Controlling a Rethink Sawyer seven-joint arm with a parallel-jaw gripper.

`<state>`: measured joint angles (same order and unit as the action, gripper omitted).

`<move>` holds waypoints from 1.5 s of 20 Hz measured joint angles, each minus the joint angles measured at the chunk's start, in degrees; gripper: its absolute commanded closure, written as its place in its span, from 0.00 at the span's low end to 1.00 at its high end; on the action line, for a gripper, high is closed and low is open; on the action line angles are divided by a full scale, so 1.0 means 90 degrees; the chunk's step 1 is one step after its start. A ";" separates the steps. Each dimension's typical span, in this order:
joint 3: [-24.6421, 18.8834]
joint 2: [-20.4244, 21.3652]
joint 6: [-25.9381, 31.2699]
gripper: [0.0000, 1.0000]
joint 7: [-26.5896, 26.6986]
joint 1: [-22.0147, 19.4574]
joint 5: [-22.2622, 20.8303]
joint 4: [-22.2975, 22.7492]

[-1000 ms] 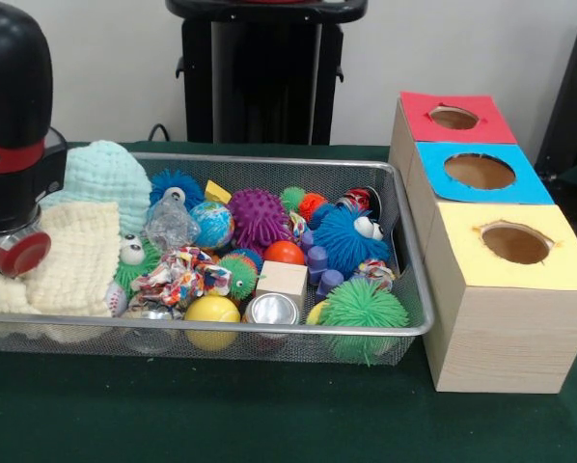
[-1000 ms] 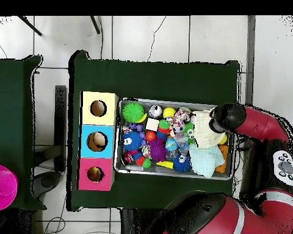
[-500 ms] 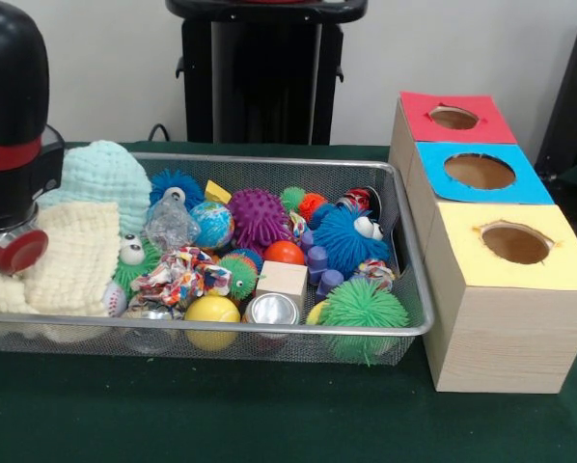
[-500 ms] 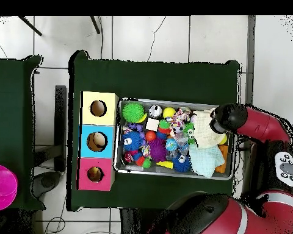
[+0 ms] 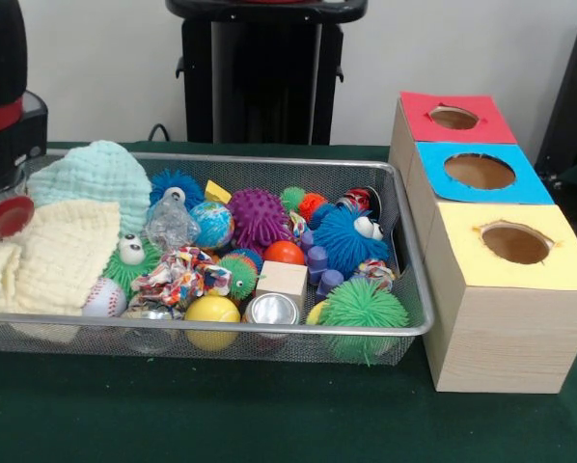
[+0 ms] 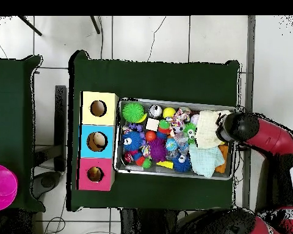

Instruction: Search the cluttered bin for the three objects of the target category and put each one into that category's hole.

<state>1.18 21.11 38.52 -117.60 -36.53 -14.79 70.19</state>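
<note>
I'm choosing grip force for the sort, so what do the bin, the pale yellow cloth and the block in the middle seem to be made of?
The bin looks like silver wire mesh with a smooth metal rim: you can see through its walls. The pale yellow cloth looks like soft waffle-weave cotton, folded and limp. The block seems to be unpainted light wood, matte, though its grain is hard to make out.

Metal mesh bin (image 5: 409, 253), waffle-weave cloth (image 5: 68, 253), wood-grain box (image 5: 506, 333).
</note>
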 measured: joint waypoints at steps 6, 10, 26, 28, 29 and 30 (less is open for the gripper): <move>-0.0022 0.0486 0.0000 1.00 0.0000 -0.0279 0.0000 0.0630; -0.0060 0.0849 -0.0003 1.00 0.0001 -0.0450 0.0000 0.1059; -0.0391 0.2132 0.0001 1.00 0.0003 -0.0873 -0.0325 0.2373; -0.0411 0.2191 0.0000 1.00 0.0003 -0.0873 -0.0358 0.2416; -0.0435 0.2262 0.0000 1.00 0.0003 -0.0875 -0.0385 0.2472; -0.0454 0.2314 0.0000 1.00 0.0003 -0.0876 -0.0393 0.2522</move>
<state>-2.90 41.93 38.52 -117.58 -44.41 -18.33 92.89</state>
